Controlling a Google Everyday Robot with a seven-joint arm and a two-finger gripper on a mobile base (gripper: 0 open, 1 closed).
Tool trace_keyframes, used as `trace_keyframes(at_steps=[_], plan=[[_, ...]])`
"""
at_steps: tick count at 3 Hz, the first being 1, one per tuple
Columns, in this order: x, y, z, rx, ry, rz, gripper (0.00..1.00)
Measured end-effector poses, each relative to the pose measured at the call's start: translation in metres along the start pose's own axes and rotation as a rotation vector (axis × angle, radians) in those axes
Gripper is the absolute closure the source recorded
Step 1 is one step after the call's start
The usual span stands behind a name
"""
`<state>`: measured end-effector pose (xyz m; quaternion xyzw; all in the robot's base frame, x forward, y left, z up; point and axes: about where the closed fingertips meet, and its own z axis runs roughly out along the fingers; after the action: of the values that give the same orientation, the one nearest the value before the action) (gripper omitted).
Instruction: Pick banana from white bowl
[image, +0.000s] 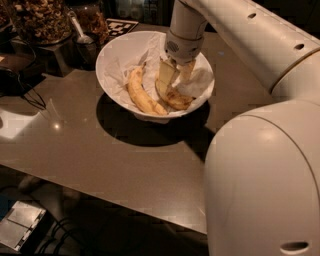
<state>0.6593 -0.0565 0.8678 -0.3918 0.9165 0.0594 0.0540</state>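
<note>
The banana (176, 98) lies in the white bowl (103, 56), just under the gripper (176, 74).
It runs from 10 to 4 o'clock; the gripper's fingers are spread apart at its 12 o'clock side.

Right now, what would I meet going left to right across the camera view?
Snack jar → slimmer banana → gripper, down inside the white bowl over the speckled banana → robot's rounded body.
</note>
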Motion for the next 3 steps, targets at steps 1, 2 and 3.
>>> trace_keyframes(at_steps=[1, 2, 3], plan=[[0.0038, -0.0056, 0.009, -0.02, 0.009, 0.016, 0.42], [0.0036, -0.0056, 0.0069, -0.02, 0.009, 0.017, 0.46], [0.0071, -0.0046, 0.0103, -0.041, 0.019, 0.024, 0.47]])
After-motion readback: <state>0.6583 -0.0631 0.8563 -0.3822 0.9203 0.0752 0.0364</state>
